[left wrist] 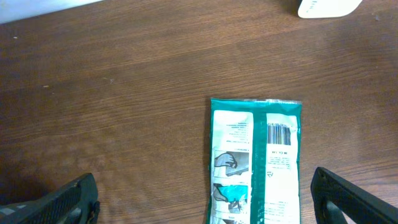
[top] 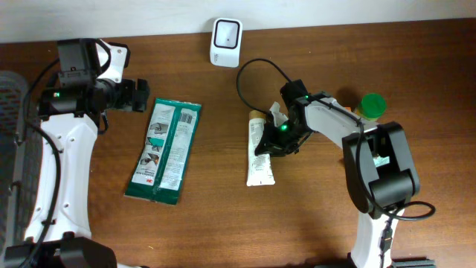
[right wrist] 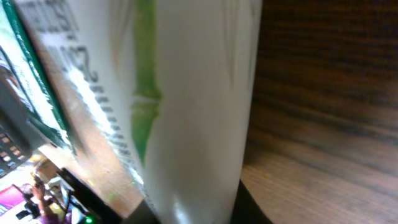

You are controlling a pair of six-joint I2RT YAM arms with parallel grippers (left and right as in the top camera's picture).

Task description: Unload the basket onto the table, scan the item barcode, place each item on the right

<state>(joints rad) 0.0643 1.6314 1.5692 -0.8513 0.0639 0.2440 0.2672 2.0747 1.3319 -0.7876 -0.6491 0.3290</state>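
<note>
Big picture first: the brown wooden bench (top: 223, 223) carries everything. The flat teal-and-white foil packet (top: 163, 151) lies face up at left-centre, barcode showing in the left wrist view. The left hand (top: 146, 95) hangs high above its top end with the jaws spread wide and holding nothing, probably parked until needed.

Now the action: the white plastic tube with the green bamboo print (top: 260, 167) lies lengthwise at mid-bench. The right hand (top: 274, 141) is down on its middle, narrowed around it (the tube fills the right wrist view, a dark finger under it). Gripping around the middle looks sensible, since it leaves the long printed body free to turn toward a reader.

That reader, the small white rounded scanner (top: 225, 42), sits at the far edge, well apart from the tube, so I judge the lift and carry are not yet done.

Smallest, a round green cap (top: 372, 104) sits beside the right arm, out of play.
</note>
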